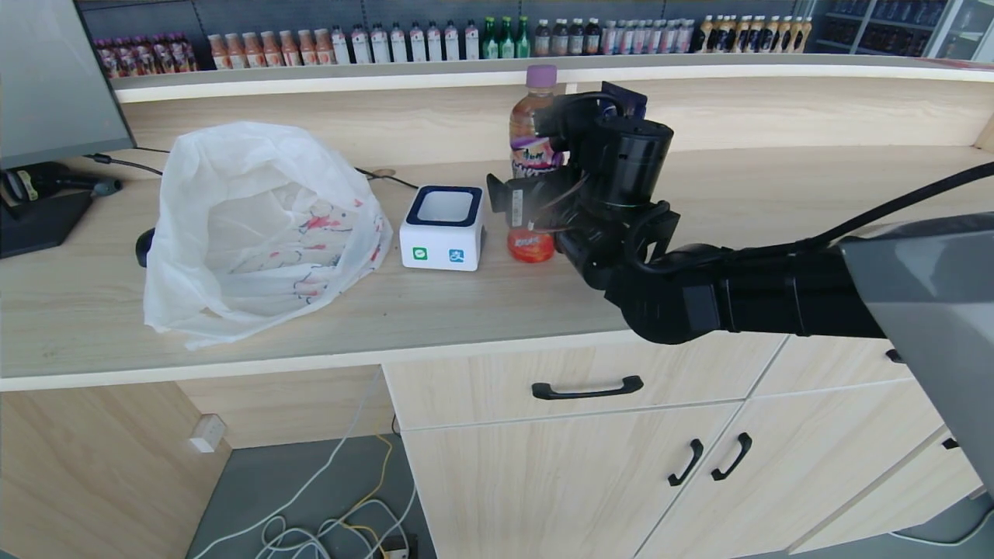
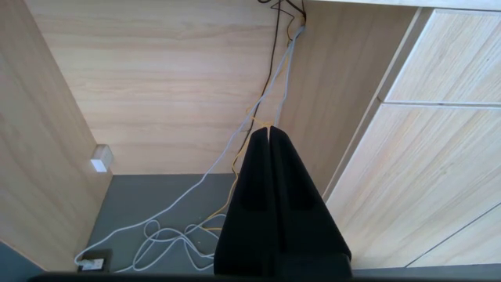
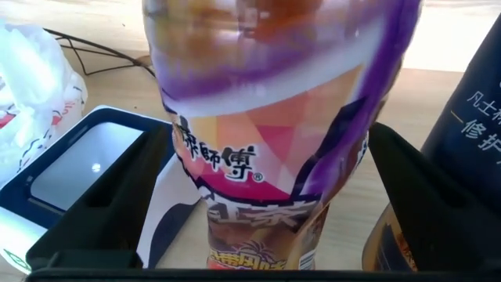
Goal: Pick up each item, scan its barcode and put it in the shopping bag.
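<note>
Right pincer [image 1: 534, 208]: fingers open on both sides of the drink bottle [image 1: 531, 116], which is purple-capped and upright with its base low by the surface [image 1: 466, 310]. Just beside the bottle, to the left: white scanner box [image 1: 443, 227]. Further left, apart: white shopping bag [image 1: 256, 225], mouth open. Dark bottle [image 3: 470, 117] close by the purple-capped one. Left pincer [image 2: 270, 196]: fingers pressed together, low before wooden panels, above floor cables [image 2: 156, 235].

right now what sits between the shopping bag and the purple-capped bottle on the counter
The white scanner box stands on the counter between the shopping bag and the purple-capped bottle, as the head view shows.
</note>
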Robot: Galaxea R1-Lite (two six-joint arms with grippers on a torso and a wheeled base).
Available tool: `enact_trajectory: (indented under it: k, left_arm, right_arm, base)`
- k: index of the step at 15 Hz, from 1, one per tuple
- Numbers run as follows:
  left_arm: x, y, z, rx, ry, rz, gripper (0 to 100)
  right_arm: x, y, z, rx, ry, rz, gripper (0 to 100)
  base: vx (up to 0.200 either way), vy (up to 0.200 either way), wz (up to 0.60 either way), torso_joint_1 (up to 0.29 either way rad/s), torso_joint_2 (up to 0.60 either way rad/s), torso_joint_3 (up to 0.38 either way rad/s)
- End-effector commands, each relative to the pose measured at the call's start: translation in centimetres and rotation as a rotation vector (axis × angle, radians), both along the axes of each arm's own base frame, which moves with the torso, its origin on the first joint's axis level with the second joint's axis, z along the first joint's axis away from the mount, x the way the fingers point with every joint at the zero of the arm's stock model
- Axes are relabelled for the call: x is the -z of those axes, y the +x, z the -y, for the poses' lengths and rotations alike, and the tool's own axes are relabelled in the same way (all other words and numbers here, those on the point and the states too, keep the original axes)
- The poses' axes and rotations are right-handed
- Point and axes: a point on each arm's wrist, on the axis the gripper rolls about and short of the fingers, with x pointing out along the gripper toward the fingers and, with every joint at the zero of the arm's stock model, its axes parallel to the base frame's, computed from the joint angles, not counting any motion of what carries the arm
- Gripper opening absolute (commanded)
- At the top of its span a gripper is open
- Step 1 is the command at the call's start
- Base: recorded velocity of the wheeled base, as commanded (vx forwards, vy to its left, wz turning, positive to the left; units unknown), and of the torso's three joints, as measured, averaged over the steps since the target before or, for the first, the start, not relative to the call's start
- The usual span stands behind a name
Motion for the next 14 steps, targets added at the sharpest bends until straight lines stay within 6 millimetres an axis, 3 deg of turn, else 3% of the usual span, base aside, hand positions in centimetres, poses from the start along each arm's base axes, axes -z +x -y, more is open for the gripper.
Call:
enact_trajectory:
  k: [1,14]
  left_arm:
    - [0.0,0.0,0.0,0.0,0.0,0.0,0]
    - [0.0,0.0,0.0,0.0,0.0,0.0,0]
  right_arm:
    - [0.04,0.53,-0.01,0.006,0.007,0.008,100]
    - [-0.48,1.13,0.26,0.017,0.025,0.029,100]
  base:
    - [0.0,0.0,0.0,0.0,0.0,0.0]
    - [0.0,0.0,0.0,0.0,0.0,0.0]
